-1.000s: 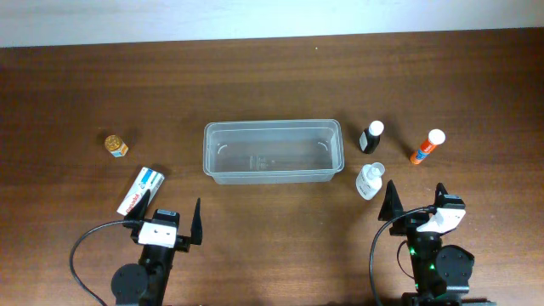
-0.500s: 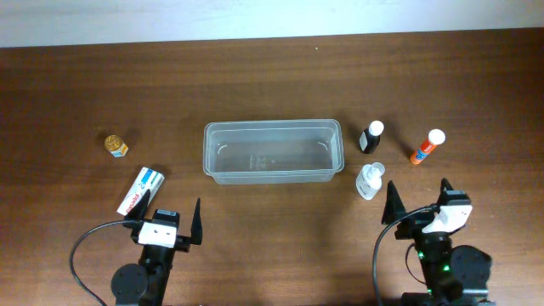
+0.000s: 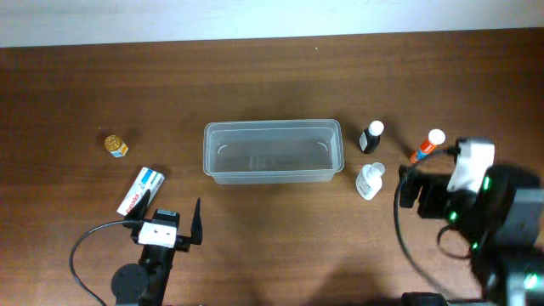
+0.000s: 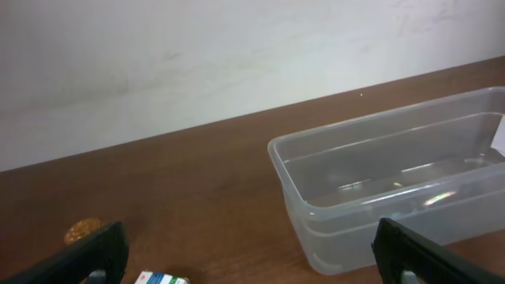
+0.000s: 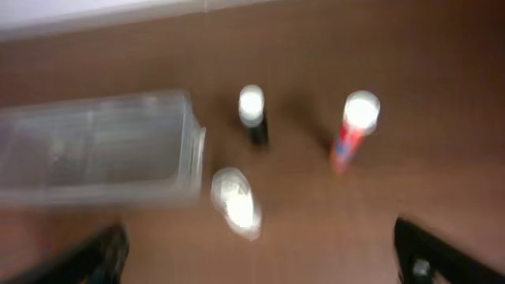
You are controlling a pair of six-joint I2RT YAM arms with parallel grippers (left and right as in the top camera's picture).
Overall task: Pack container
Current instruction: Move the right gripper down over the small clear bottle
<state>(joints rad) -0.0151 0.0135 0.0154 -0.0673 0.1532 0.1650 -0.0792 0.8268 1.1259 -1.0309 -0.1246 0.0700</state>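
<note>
The clear container (image 3: 272,125) stands mid-table with nothing inside; the left wrist view shows it (image 4: 347,138) ahead to the right. My left gripper (image 3: 171,205) rests near the front edge, open and holding nothing (image 4: 252,260), with a white-and-blue box (image 3: 140,189) just to its left. My right gripper (image 3: 429,180) is lifted off the table, open, with nothing held (image 5: 260,256). It hovers by a white bottle (image 3: 368,180), which lies just ahead of the jaws (image 5: 235,201). The right wrist view is blurred.
A dark bottle with a white cap (image 3: 371,137) and an orange-red tube with a white cap (image 3: 425,146) stand right of the container. A small gold-lidded jar (image 3: 116,145) sits at the far left. A pale wall runs behind the table's far edge.
The right arm has risen from its rest near the front edge and swung up and right, toward the bottles. The left arm has not moved.
</note>
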